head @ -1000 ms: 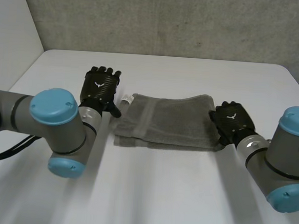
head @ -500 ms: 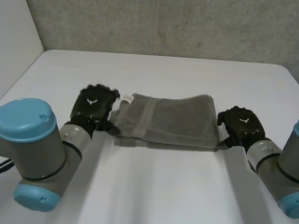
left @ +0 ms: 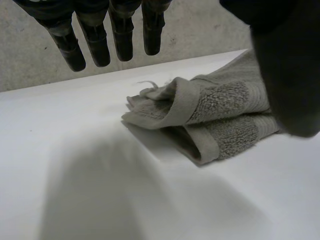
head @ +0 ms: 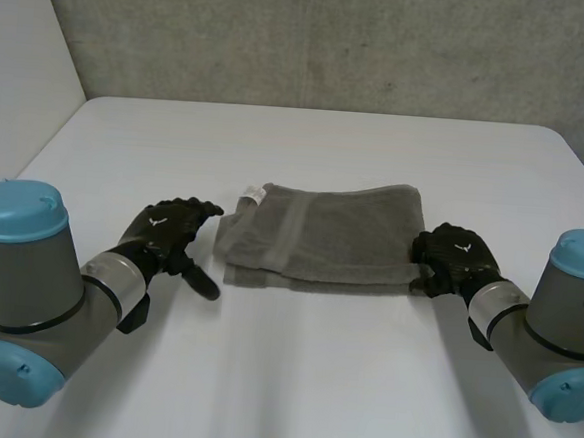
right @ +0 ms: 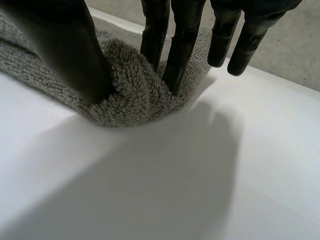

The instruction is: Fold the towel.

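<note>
Head view. One grey towel (head: 321, 236), folded into a layered oblong, lies near the middle of one white desk (head: 291, 379). One small white label (head: 251, 193) sticks out at its far corner on the robot's left. There are two arms, one hand each. The left hand (head: 166, 232) sits just beside the towel's left end and apart from it, with the thumb pointing across the bare desk. The right hand (head: 455, 255) rests on the towel's right end. Its fingers cannot be read from here, because the back of the hand covers them.

Left wrist view. The fingers (left: 95, 45) hang straight and spread, and they hold nothing. The thumb (left: 285, 65) is large and dark in the foreground and covers part of the towel. This view alone shows the towel's left end in section, with a banded hem turned over the stacked layers. The number of layers is hard to make out.

Right wrist view. The thumb (right: 65, 45) and two fingers (right: 182, 55) press into the pile and pinch up a ridge of terry between them. The other fingers hang just past the towel's edge, over the desk. The rest of the towel is cut off by the frame.
</note>
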`<move>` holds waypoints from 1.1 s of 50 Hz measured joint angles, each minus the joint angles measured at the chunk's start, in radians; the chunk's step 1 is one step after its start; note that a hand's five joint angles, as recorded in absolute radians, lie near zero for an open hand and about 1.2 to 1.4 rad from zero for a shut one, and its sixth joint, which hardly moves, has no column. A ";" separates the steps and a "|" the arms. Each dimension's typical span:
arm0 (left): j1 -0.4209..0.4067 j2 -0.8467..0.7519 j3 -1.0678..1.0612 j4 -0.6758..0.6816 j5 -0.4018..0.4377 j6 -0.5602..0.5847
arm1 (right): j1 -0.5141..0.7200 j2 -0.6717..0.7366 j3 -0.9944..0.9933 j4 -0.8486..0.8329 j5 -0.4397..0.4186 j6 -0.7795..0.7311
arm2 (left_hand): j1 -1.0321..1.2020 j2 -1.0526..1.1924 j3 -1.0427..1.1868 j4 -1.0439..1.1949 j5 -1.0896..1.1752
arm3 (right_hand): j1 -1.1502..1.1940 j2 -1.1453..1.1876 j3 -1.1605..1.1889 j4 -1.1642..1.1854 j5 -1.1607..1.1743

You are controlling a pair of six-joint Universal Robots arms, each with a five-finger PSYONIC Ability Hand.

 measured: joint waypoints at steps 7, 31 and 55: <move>-0.003 0.003 -0.003 0.002 -0.002 0.000 | -0.045 -0.036 0.026 -0.004 0.012 -0.003 | 0.000 0.000 0.000 0.000 0.000 | 0.216 0.231 0.000 0.000 0.243; -0.009 0.081 -0.024 0.014 -0.002 -0.006 | -0.093 -0.198 0.017 -0.010 -0.171 -0.261 | 0.000 -0.005 0.000 0.000 -0.001 | 0.234 0.267 0.000 0.000 0.251; -0.016 0.080 -0.022 0.037 -0.001 -0.003 | 0.323 -0.043 -0.140 -0.010 -0.186 -0.337 | 0.000 -0.005 0.000 0.000 -0.001 | 0.250 0.302 0.000 0.000 0.257</move>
